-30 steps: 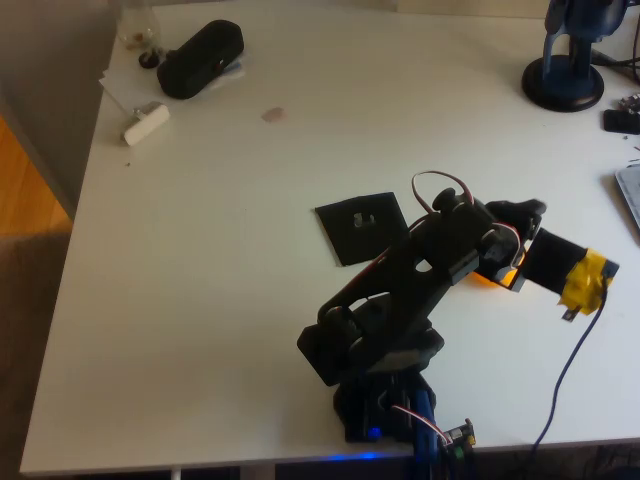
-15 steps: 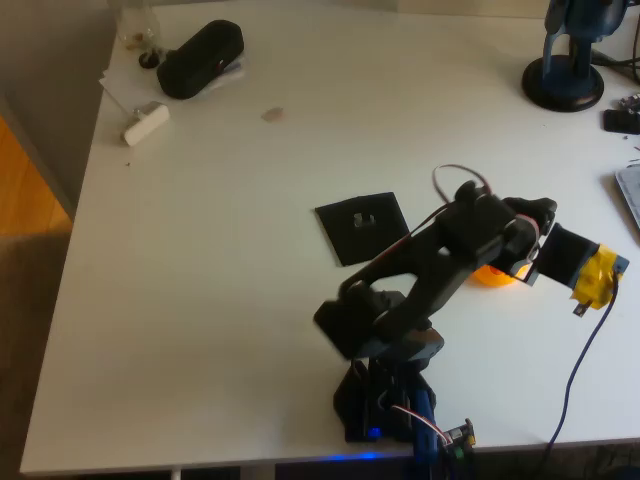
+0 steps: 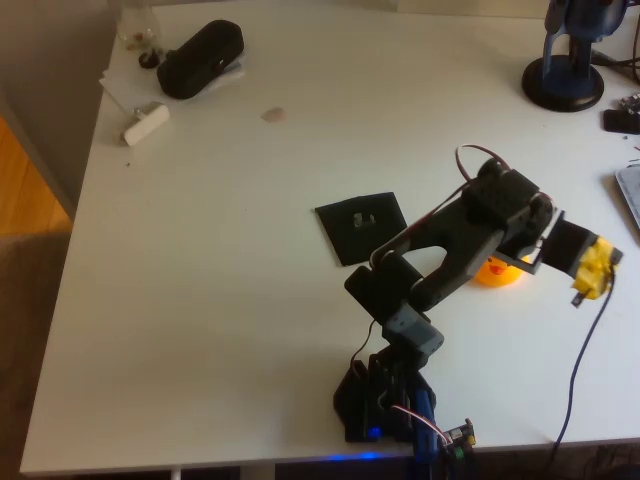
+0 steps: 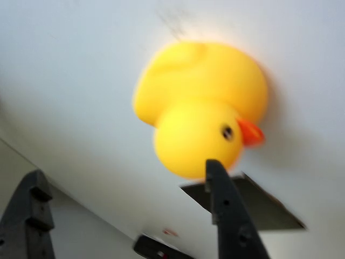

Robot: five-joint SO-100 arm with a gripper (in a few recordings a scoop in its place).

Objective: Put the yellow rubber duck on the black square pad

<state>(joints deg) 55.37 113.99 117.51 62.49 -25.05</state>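
Wrist view, hand (image 4: 129,210) spread wide and empty, yellow rubber duck (image 4: 202,121) blurred (arm half-hides it overhead)

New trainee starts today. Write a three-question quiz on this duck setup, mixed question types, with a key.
1. True or false: the yellow rubber duck already sits on the black square pad.
2. Multiple choice: in the wrist view, the hand is
A. shut on the duck
B. open, with the duck beyond its fingers
C. shut on the pad
3. Fill in: in the overhead view, the duck lies to the ____ of the pad.

Key
1. False: it stands on the bare white table, apart from the pad.
2. B
3. right
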